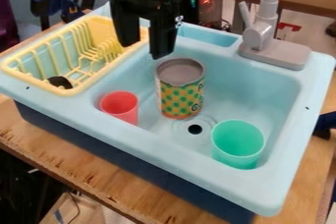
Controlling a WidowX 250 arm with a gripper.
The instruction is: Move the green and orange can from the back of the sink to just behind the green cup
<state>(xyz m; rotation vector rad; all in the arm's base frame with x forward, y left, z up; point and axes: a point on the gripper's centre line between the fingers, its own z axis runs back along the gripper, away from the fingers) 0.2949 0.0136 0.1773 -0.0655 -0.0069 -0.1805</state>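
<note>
Gripper (pixel 144 50): black, angular, jaws wide apart; near the can's top in the camera view
Can (pixel 180 94): upright cylinder, metallic grey top, dotted label; inside the basin, near the drain (pixel 195 129)
Cups: smooth, round-mouthed; red cup (pixel 119 106) at left, green cup (pixel 238 144) at right
Sink (pixel 152 144): pale-blue moulded plastic, bearing a ribbed yellow dish rack (pixel 29 80)

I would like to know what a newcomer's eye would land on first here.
Probably the dotted can, upright in the sink, with the black claw hanging above and left of it in the picture. Next, likely, the bright green cup right of the drain and the red cup left of the can.
</note>
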